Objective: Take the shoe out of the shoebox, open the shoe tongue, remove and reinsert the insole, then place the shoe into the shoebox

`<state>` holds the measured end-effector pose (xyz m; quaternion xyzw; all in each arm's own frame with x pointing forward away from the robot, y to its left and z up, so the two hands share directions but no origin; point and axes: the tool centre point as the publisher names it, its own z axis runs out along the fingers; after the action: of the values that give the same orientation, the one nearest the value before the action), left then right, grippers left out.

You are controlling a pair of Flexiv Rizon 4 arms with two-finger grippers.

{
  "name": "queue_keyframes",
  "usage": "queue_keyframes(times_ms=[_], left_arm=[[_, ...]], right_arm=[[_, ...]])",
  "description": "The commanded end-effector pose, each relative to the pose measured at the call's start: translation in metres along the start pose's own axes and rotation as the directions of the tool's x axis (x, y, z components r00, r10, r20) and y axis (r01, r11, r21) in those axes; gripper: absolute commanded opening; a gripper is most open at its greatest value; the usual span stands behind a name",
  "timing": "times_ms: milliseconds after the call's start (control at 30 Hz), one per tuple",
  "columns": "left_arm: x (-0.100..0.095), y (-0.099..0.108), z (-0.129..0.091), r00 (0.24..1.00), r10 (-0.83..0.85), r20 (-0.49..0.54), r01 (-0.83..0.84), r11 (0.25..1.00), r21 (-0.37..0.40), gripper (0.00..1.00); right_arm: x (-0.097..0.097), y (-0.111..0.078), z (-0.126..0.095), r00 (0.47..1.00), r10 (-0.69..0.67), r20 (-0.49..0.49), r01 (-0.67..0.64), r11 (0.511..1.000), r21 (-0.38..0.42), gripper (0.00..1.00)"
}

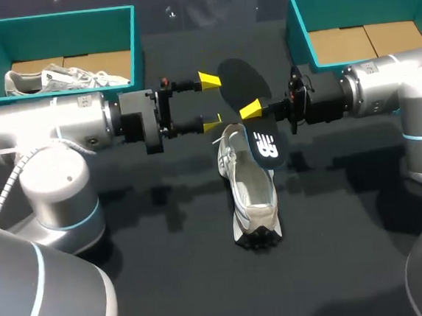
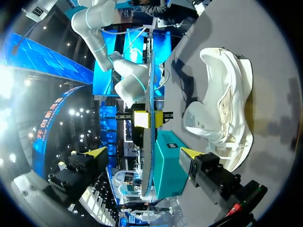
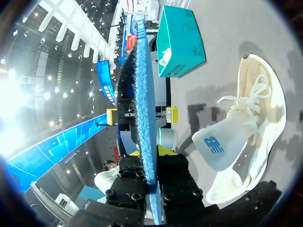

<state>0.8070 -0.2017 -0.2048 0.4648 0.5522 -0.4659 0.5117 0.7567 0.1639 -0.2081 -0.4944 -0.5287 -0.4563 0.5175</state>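
- Our right claw comes in from the right and is pinching the insole. In the right wrist view both fingers press its blue edge from two sides.
- The insole is a dark slab with a white logo on its near end. It hangs off the table, tilted, and its far end points toward the gap between the two boxes.
- Our left claw reaches in from the left with its yellow tips spread wide and nothing in them.
- In the left wrist view the insole stands edge-on ahead of that gap and touches neither finger.
- The two claws face each other over the middle of the table, close together, with the insole between them.
- The shoe is white. It lies out on the table just under the logo end of the insole, laces at the far end and heel toward us.
- We cannot tell whether the insole touches the shoe.
- In the right wrist view the shoe's tongue stands pulled up and shows a blue logo.
- The left shoebox sits at the far left corner, teal and open, with a second shoe lying inside.
- The right shoebox sits at the far right corner, teal, with only its cardboard floor showing.
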Motion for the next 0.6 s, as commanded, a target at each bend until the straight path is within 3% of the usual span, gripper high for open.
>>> queue_keyframes(times_ms=[33,100,167,600], left_arm=[[0.005,0.003,0.015,1.000,0.005,0.026,-0.004,1.000,-0.005,0.85],[0.006,0.006,0.020,1.000,0.006,0.026,-0.005,1.000,-0.007,0.82],[0.007,0.009,0.025,1.000,0.005,0.026,-0.005,1.000,-0.010,0.73],[0.007,0.004,0.041,1.000,0.005,0.025,-0.005,1.000,-0.001,0.49]], right_arm=[[0.000,-0.001,0.001,1.000,0.001,0.002,-0.001,1.000,0.000,0.00],[0.000,-0.001,0.001,1.000,0.001,0.002,-0.001,1.000,0.000,0.00],[0.000,-0.001,0.001,1.000,0.001,0.002,-0.001,1.000,0.000,0.00],[-0.001,-0.006,0.004,1.000,0.013,-0.016,-0.013,1.000,-0.005,0.00]])
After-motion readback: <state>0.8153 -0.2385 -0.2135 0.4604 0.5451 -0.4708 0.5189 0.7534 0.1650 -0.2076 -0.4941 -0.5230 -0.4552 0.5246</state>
